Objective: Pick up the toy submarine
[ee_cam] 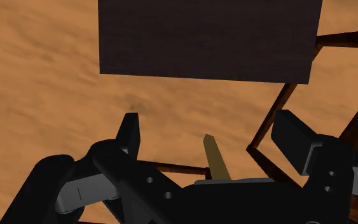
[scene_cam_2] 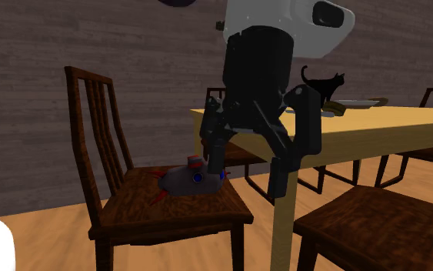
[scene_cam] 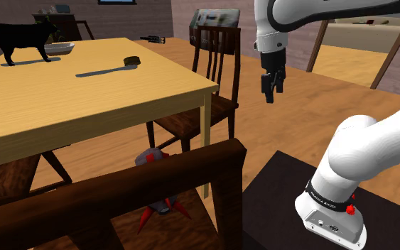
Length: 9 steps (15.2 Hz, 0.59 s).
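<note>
In the shoulder view the fingers (scene_cam: 268, 91) hang released in the air off the tabletop's (scene_cam: 84, 99) right corner. The grey, red-finned toy submarine (scene_cam: 150, 158) lies low on a near chair (scene_cam: 191, 170), partly hidden by its back rail.

In the second exterior view the fingers (scene_cam_2: 295, 146) spread apart, grasping nothing. The toy submarine (scene_cam_2: 188, 178) rests on the chair (scene_cam_2: 130, 208) seat behind them. A black cat (scene_cam_2: 326, 83) stands on the far tabletop (scene_cam_2: 376, 127).

In the wrist view the fingers (ee_cam: 130, 132) stand apart above the wood floor (ee_cam: 37, 76) and the dark stand (ee_cam: 206, 38).
</note>
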### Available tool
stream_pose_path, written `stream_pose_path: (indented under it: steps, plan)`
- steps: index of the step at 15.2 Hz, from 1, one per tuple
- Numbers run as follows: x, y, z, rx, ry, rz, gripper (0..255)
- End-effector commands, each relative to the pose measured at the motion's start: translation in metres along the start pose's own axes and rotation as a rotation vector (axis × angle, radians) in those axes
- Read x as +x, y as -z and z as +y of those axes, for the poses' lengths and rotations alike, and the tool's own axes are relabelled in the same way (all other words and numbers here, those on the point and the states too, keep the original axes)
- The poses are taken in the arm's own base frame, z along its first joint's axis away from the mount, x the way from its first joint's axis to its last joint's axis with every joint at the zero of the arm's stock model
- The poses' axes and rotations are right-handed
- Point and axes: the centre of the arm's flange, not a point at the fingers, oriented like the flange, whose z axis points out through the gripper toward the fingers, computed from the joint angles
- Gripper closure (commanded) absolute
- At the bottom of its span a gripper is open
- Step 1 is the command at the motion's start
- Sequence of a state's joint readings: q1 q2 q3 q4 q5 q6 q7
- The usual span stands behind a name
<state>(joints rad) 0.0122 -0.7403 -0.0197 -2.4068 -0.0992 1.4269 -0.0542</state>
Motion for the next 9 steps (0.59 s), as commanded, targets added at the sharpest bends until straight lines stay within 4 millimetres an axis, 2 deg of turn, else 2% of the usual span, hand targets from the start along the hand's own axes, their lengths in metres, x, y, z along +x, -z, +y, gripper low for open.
stream_pose_path:
  steps: [1,9]
  plan:
    - [0.000,0.000,0.000,0.000,0.000,0.000,0]
    - [0.051,-0.015,-0.074,0.026,0.156,0.110,0]
